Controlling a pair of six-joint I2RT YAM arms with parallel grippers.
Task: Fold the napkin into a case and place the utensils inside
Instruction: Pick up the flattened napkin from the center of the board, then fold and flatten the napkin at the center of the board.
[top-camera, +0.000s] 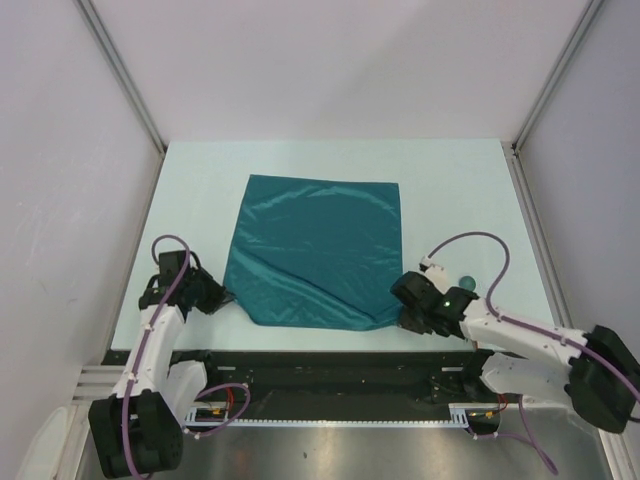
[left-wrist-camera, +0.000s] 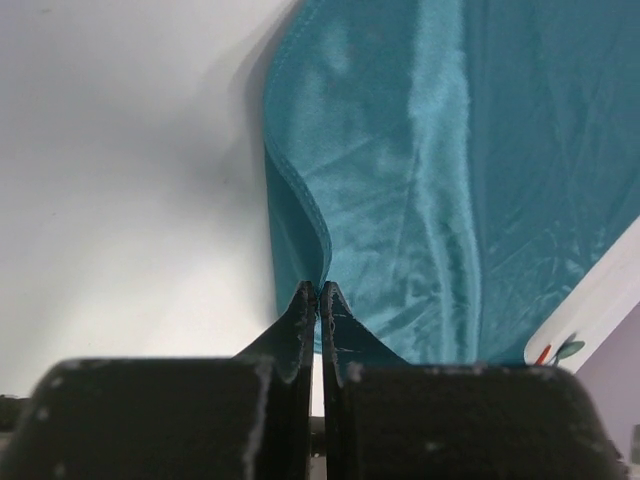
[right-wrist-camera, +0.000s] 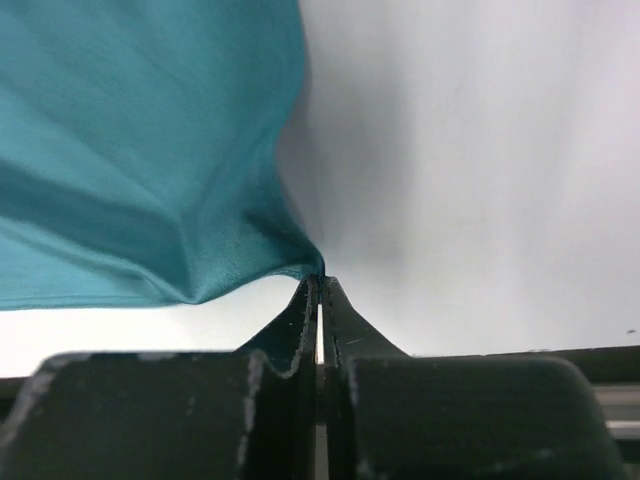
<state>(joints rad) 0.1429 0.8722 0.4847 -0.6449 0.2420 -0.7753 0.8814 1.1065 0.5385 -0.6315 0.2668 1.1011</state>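
Note:
The teal napkin (top-camera: 315, 250) lies spread on the white table, its near edge slightly lifted and creased. My left gripper (top-camera: 228, 297) is shut on the napkin's near left corner. In the left wrist view the fingertips (left-wrist-camera: 318, 290) pinch the hemmed edge of the napkin (left-wrist-camera: 430, 180). My right gripper (top-camera: 402, 318) is shut on the near right corner. In the right wrist view the cloth (right-wrist-camera: 150, 150) rises out of the closed tips (right-wrist-camera: 320, 280). Of the utensils, only a tiny orange-red sliver (left-wrist-camera: 543, 354) shows past the napkin's right side. It is too small to make out.
A small teal rounded object (top-camera: 466, 281) lies on the table beside the right arm's cable. White walls with metal posts enclose the table (top-camera: 200, 190) on three sides. A black rail (top-camera: 340, 360) runs along the near edge between the arm bases.

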